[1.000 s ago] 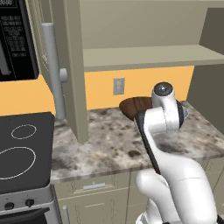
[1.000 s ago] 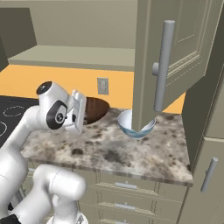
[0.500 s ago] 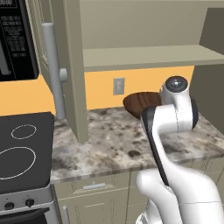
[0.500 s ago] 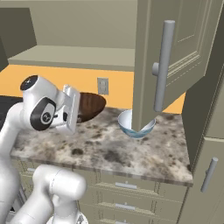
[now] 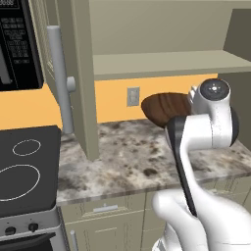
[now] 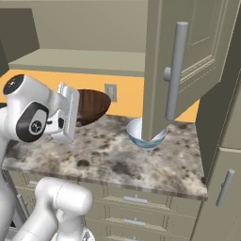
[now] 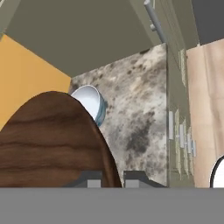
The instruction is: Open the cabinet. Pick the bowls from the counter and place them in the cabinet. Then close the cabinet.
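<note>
My gripper [image 7: 112, 178] is shut on the rim of the dark-brown wood-grain bowl [image 7: 48, 140], which hangs tilted above the counter [image 5: 127, 157] in front of the orange wall. The same brown bowl [image 5: 164, 108] shows beside my wrist, and again as the brown bowl [image 6: 92, 106] past my hand. The white and light-blue bowl [image 6: 141, 134] stands on the counter under the open right door [image 6: 188, 61]; it appears just beyond the brown one as the small bowl [image 7: 89, 99]. The cabinet [image 5: 162, 61] is open, its shelf bare, with the left door [image 5: 83, 73] swung out.
A black stove top [image 5: 24, 166] with white rings lies left of the counter, under a microwave [image 5: 14, 44]. A wall outlet [image 5: 133, 96] sits behind the brown bowl. Drawers [image 6: 136, 200] run below the counter, and a tall unit [image 6: 226, 179] closes off the right.
My hand has risen and the brown bowl has come up off the counter with it. The white and blue bowl and both doors have stayed put.
</note>
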